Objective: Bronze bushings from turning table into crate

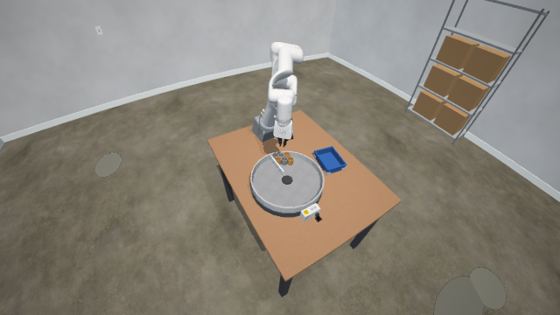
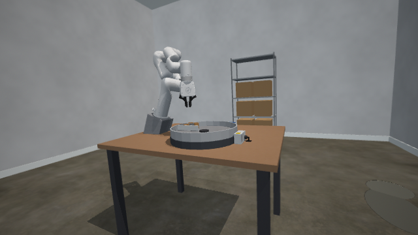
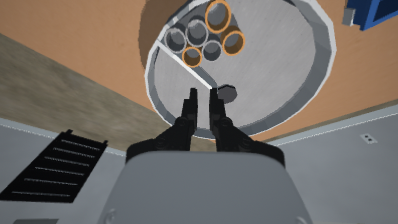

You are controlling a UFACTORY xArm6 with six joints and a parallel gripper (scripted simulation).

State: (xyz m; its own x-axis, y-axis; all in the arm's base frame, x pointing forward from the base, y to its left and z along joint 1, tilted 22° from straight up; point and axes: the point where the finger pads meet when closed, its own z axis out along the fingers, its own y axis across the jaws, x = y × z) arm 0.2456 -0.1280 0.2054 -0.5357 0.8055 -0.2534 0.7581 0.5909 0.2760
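My gripper (image 1: 283, 143) (image 2: 188, 106) (image 3: 203, 97) hangs above the robot-side edge of the turning table (image 1: 302, 192) (image 2: 212, 135) (image 3: 280, 60). Its fingers stand a narrow gap apart with nothing between them. Three bronze bushings stand on the turntable: a larger one (image 3: 218, 31), one at the group's outer side (image 1: 290, 161) (image 3: 233, 48) and a small one by the bar (image 1: 278, 161) (image 3: 192, 62). Three steel bushings (image 1: 284, 161) (image 3: 211, 56) stand close among them. The blue crate (image 1: 338, 168) (image 3: 370, 17) lies beside the turntable; no bushing shows inside it in the top view.
A pale bar (image 1: 276, 164) (image 2: 187, 128) (image 3: 187, 69) crosses from the turntable's rim to its dark hub (image 1: 287, 179) (image 2: 204, 130) (image 3: 227, 93), beside the bushings. A raised rim surrounds the turntable. A white box with a yellow mark (image 1: 310, 212) (image 2: 240, 137) stands at its outer edge.
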